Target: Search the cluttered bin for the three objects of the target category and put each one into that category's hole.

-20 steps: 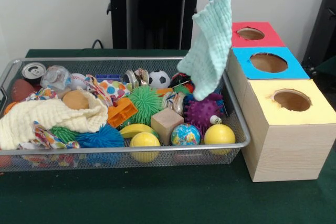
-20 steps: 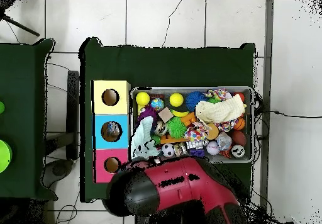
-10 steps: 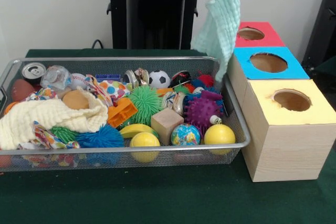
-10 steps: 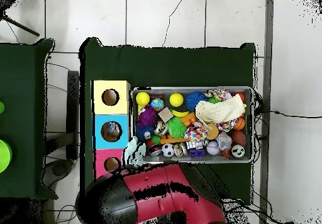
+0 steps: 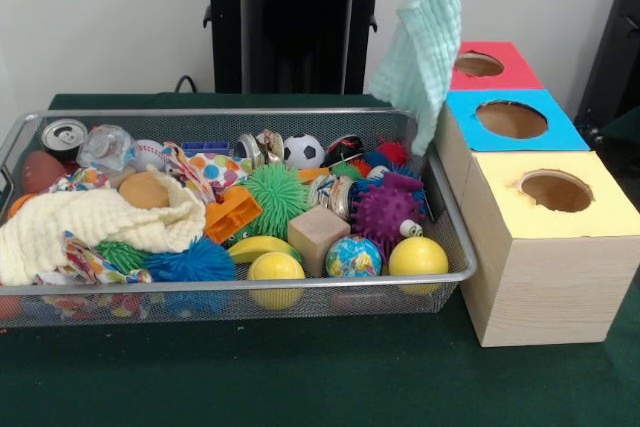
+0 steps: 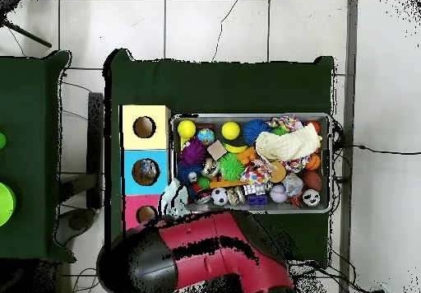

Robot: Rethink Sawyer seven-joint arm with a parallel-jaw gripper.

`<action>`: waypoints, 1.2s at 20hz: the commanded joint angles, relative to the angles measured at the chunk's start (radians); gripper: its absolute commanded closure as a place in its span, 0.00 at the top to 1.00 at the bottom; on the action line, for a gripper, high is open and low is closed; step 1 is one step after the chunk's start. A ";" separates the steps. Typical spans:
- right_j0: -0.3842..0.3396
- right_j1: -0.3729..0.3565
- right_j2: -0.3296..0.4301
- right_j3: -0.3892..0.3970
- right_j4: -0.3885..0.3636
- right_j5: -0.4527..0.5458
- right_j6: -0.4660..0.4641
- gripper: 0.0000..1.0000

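A mint-green cloth (image 5: 428, 42) hangs in the air from the top edge of the front view, over the far right corner of the wire bin (image 5: 300, 282) and beside the red-topped box (image 5: 500, 52). The gripper holding its top is cut off above that view. From overhead the cloth (image 6: 174, 197) shows between the bin's corner and the pink box (image 6: 131, 216), at the tip of the red and black arm (image 6: 205, 253). A cream cloth (image 5: 90, 222) and a dotted cloth (image 5: 205, 169) lie in the bin.
Three wooden boxes stand in a row right of the bin, with round holes in a red top, a blue top (image 5: 511, 119) and a yellow top (image 5: 556, 190). The bin holds several balls, spiky toys, a wooden cube (image 5: 318, 235) and cans.
The mint cloth has been lifted out of the bin and carried to the right, toward the red and blue boxes. The arm has swung that way overhead.
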 commanded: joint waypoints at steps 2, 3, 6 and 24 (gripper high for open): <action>-0.038 0.140 0.001 -0.017 -0.059 -0.102 -0.094 0.00; -0.039 0.172 0.001 -0.027 -0.072 -0.111 -0.098 0.00; -0.036 0.203 0.009 -0.068 -0.082 -0.062 -0.115 0.00; 0.192 0.399 -0.058 -0.447 -0.111 0.228 0.046 0.00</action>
